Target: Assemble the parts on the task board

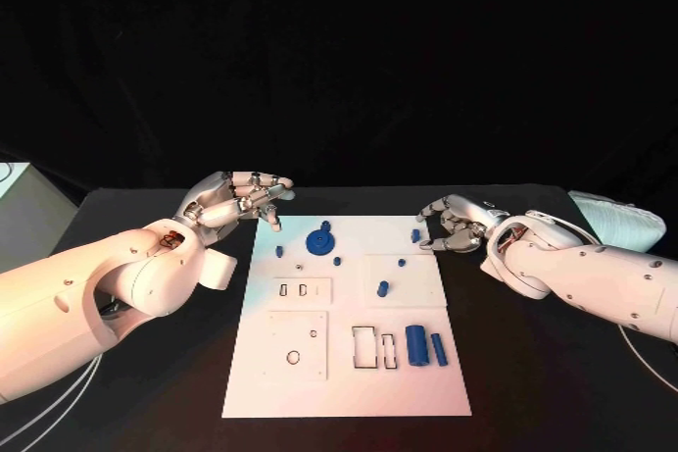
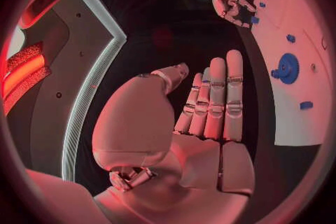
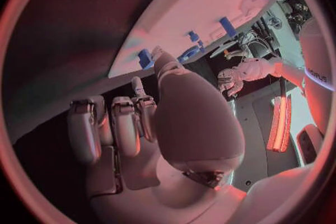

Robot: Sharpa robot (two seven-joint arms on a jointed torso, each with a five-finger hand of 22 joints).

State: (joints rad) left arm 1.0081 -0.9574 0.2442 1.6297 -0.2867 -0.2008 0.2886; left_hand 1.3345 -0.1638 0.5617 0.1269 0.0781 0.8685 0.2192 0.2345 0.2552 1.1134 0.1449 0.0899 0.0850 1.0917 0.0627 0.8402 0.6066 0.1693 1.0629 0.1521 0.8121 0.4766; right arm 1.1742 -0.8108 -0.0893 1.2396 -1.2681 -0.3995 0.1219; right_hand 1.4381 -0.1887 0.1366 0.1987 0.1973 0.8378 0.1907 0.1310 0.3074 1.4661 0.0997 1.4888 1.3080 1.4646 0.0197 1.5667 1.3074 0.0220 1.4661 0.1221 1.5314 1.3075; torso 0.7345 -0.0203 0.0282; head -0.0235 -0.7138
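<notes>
Lying flat on the black table (image 1: 141, 393), the white rectangular task board (image 1: 348, 374) has its long axis running from the robot toward the far edge. Small blue plastic parts rest on it. A blue round gear (image 1: 320, 242) sits near the far end, left of centre. A short blue peg (image 1: 383, 288) stands upright at mid-board. A thick blue cylinder (image 1: 417, 344) and a thinner blue rod (image 1: 440, 350) lie side by side near the right edge, both parallel to the board's long axis, just right of two rectangular cut-outs.

The left hand (image 1: 237, 205) sits at the board's far-left corner. The left wrist view shows its fingers (image 2: 218, 95) straight and together, thumb apart, holding nothing.

The right hand (image 1: 455, 225) sits at the board's far-right edge, next to a small blue stud (image 1: 415, 235). Its fingers (image 3: 112, 129) are curled inward; whether the fingertips touch the stud cannot be determined.
</notes>
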